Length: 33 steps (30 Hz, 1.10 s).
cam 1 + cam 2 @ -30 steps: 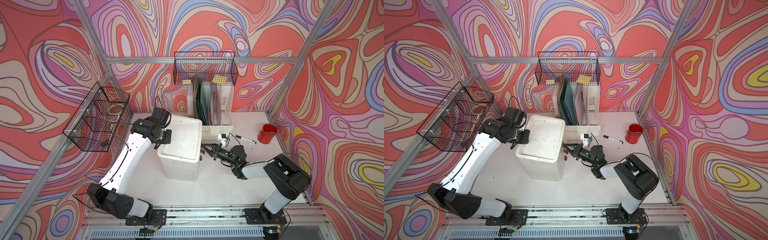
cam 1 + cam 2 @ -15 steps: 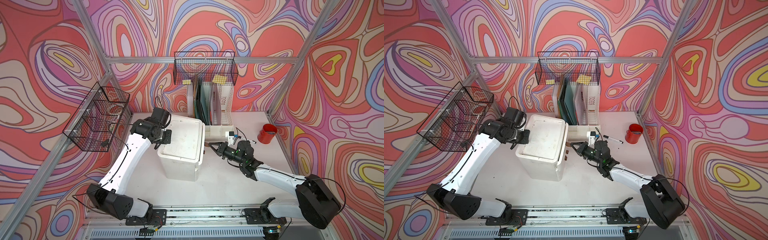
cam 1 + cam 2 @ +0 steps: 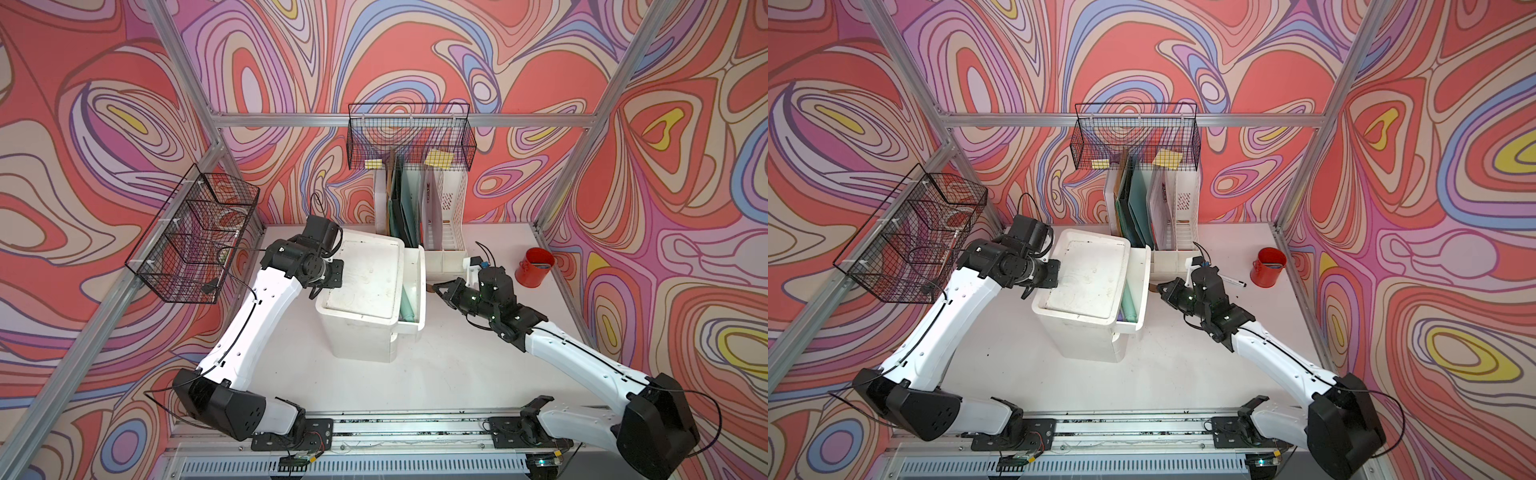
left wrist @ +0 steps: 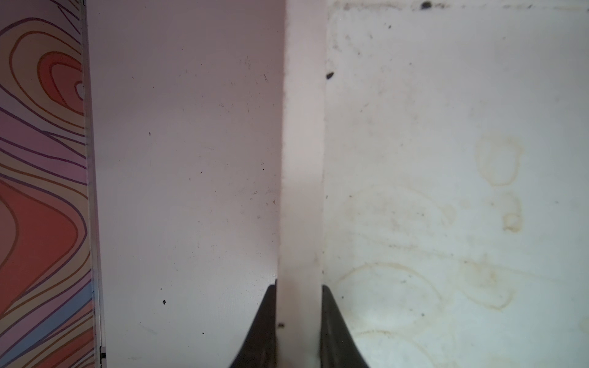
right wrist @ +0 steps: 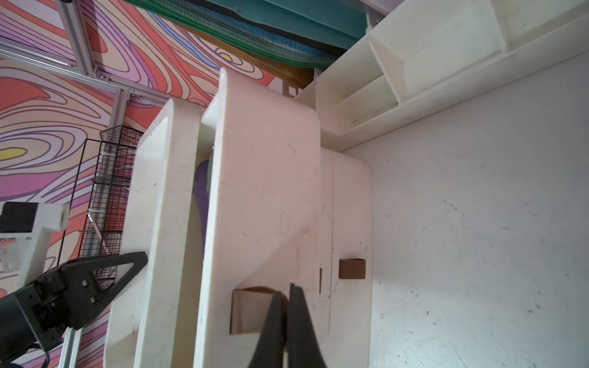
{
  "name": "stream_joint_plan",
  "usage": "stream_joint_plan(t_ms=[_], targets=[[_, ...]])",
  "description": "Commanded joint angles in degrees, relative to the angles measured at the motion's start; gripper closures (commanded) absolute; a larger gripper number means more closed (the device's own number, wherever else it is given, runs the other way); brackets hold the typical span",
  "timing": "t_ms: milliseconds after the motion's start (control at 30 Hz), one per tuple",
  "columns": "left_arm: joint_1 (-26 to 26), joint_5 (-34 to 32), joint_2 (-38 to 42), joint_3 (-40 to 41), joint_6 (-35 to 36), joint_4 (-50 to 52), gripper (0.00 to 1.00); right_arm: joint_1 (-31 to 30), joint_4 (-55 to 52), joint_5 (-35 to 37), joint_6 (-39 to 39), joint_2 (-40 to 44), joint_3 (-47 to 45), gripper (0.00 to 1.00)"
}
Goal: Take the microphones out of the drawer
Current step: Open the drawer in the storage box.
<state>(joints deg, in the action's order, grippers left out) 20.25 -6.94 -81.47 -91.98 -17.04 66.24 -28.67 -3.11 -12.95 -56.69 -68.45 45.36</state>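
A white drawer unit stands mid-table, and its top drawer is pulled partway out to the right. In the gap lie two things, one teal and one purple; a sliver of the purple one shows in the right wrist view. My right gripper is shut on the brown tab on the drawer front. My left gripper is shut on the unit's raised rim at its left side.
A file rack with folders and a low white tray stand just behind the drawer. Wire baskets hang at the back and on the left wall. A red cup and a marker lie right of my right arm.
My right gripper has moved right with the tab, sliding the top drawer out and uncovering the microphone. The left arm has stayed on the rim.
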Motion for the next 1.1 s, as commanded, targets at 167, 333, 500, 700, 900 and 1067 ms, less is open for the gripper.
stream_joint_plan(t_ms=[167, 333, 500, 700, 900, 1067], targets=[[-0.05, -4.91, 1.58, 0.89, -0.85, -2.85, 1.0, 2.39, -15.88, 12.51, 5.84, 0.67, 3.37, 1.0], [-0.04, -5.26, 1.58, 0.89, -0.72, -2.96, 1.0, 3.43, -20.72, 14.97, 9.11, 0.42, 6.28, 1.0], [-0.08, -5.54, 1.75, 1.18, -0.54, -2.99, 1.0, 4.26, -24.07, 17.9, 11.93, 0.86, 8.48, 1.0], [-0.04, -5.22, 1.93, 1.44, -0.38, -3.28, 1.0, 5.23, -27.24, 20.39, 15.22, 0.51, 11.01, 1.0], [-0.07, -5.61, 2.14, 1.45, -0.36, -3.22, 1.0, 5.39, -29.5, 23.67, 16.06, -0.24, 12.74, 1.0], [-0.1, -5.71, 2.06, 1.34, -0.19, -3.09, 1.0, 5.4, -31.99, 26.67, 19.3, -1.62, 16.51, 1.0]])
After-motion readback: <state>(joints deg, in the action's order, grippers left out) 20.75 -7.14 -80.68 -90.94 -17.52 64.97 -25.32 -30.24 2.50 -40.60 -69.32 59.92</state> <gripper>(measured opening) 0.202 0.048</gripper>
